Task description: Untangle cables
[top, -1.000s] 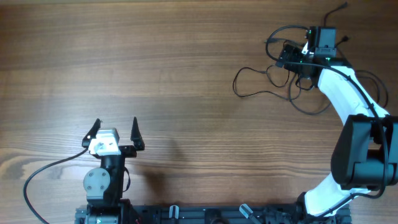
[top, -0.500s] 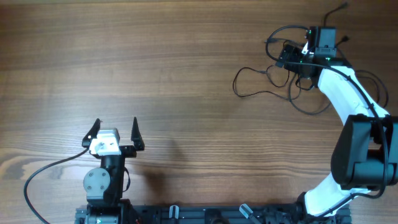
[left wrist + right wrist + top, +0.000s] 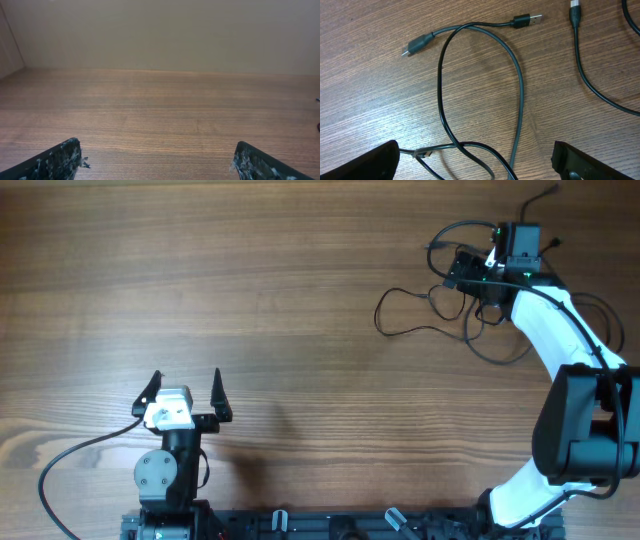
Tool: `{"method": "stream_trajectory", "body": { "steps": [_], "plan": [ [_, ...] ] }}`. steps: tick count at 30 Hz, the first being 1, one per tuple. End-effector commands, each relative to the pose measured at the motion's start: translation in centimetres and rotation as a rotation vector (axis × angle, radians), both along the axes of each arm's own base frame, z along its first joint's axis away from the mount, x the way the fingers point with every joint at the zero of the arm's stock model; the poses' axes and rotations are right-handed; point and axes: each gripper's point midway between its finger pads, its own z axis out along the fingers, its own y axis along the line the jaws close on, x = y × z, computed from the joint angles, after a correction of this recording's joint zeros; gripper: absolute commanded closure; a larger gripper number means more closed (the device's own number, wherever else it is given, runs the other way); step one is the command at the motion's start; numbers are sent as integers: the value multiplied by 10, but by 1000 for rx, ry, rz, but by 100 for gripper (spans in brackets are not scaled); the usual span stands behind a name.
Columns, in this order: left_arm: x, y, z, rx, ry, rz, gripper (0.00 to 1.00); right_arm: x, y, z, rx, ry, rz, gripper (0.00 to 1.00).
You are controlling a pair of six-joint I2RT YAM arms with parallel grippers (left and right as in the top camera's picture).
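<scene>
- Nothing had changed over the last second. In the overhead view both arms and the cables [image 3: 440, 315] lay exactly as they had a second earlier.
- The cables sat in a loose tangle at the far right of the worktop [image 3: 250, 280]. They were thin black strands looping across one another, well apart from the left arm.
- The right gripper [image 3: 463, 272] had stayed poised over that tangle, jaws spread wide with nothing between them.
- Its wrist view looked straight down on one long loop [image 3: 517, 90] lying flat on the wood.
  - A silver-tipped plug [image 3: 527, 21] and a smaller plug [image 3: 415, 46] lay free at the loop's far side.
  - The strands crossed near the bottom of the picture at a crossing [image 3: 460, 146], roughly between the two fingertips.
  - No strand touched either fingertip.
- The left gripper [image 3: 186, 380] had remained parked near the front edge on the left, jaws equally wide and empty. Its wrist view showed only bare wood.
- For the task, the stillness read as a pause before a grasp rather than progress. No cable looked lifted or pulled clear, so the untangling seemed barely begun.
- The likely next step was for the right gripper to come down and pinch a single strand, probably near the crossing or at a free plug end.
- The cords were thin and lay flat on the wood. A closing gripper could therefore miss the strand, catch two at once, or drag the whole tangle along.
</scene>
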Motion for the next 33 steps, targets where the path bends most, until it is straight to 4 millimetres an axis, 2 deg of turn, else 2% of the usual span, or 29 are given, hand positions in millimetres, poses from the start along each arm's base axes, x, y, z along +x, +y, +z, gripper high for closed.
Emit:
{"method": "stream_trajectory", "body": {
  "steps": [1,13,17,20,22,24,25,26,28,30,31,33],
  "plan": [
    [0,-2,-2,19,5,-13,0,0,-1,-7,-19,15,0,0],
    [0,-2,-2,19,5,-13,0,0,-1,-8,-19,17,-1,0],
    [0,-2,-2,19,5,-14,0,0,0,3,-20,-5,1,0],
    [0,-2,-2,19,5,-13,0,1,0,35,-22,-77,0,0],
    [0,-2,-2,19,5,-13,0,0,0,63,-24,-141,-1,0],
    [0,-2,-2,19,5,-13,0,-3,0,98,-26,-219,-2,0],
    [0,-2,-2,19,5,-14,0,-8,0,127,-29,-285,-2,0],
    [0,-2,-2,19,5,-13,0,-13,0,148,-31,-332,-3,0],
    [0,-2,-2,19,5,-13,0,-32,1,203,-35,-464,-4,0],
    [0,-2,-2,19,5,-14,0,-51,1,244,-38,-566,-5,0],
    [0,-2,-2,19,5,-13,0,-71,2,278,-41,-654,-6,0],
    [0,-2,-2,19,5,-13,0,-98,3,315,-43,-758,-7,0]
  ]
}}
